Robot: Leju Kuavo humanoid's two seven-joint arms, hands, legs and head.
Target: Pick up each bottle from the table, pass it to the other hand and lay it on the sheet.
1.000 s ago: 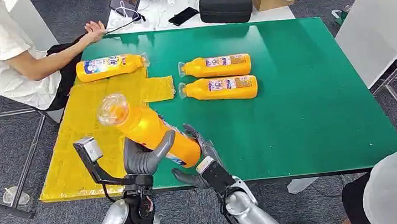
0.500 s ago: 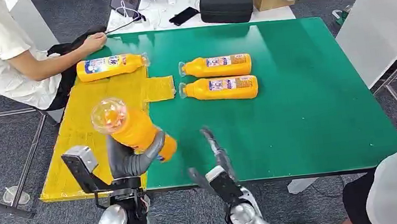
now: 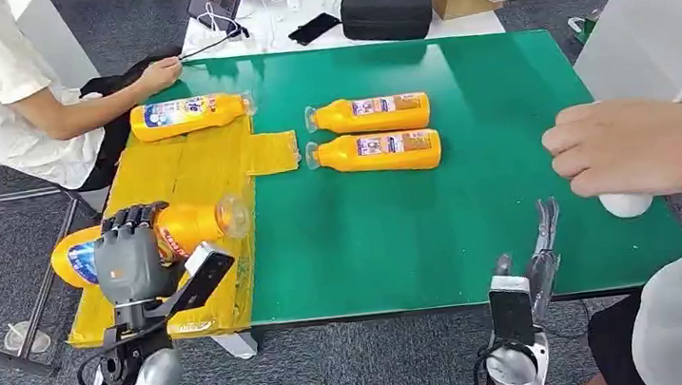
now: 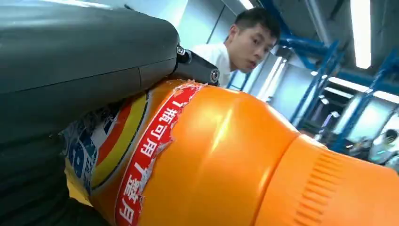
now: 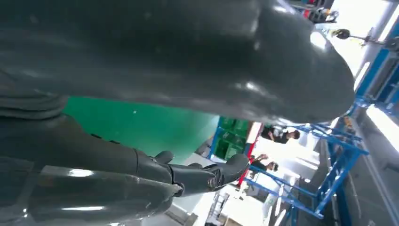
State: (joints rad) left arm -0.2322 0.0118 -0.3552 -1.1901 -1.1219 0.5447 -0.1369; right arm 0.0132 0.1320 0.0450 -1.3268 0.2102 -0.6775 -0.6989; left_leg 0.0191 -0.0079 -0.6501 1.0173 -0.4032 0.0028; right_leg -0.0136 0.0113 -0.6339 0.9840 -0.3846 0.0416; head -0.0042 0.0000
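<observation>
Partly hidden under the left hand (image 3: 127, 258), the held bottle (image 3: 189, 225) lies at the lower left of the frame over the yellow sheet (image 3: 196, 165); its fingers (image 3: 134, 217) wrap its label. Lower right, the right hand (image 3: 532, 268) holds nothing, fingers straight. Three more bottles lie further up: one (image 3: 186, 115) on the sheet, two (image 3: 372, 113) (image 3: 376, 152) on the green desk (image 3: 473, 207).

Held orange bottle (image 3: 146, 238) sideways over yellow sheet (image 3: 192, 175); three more bottles lying flat.
</observation>
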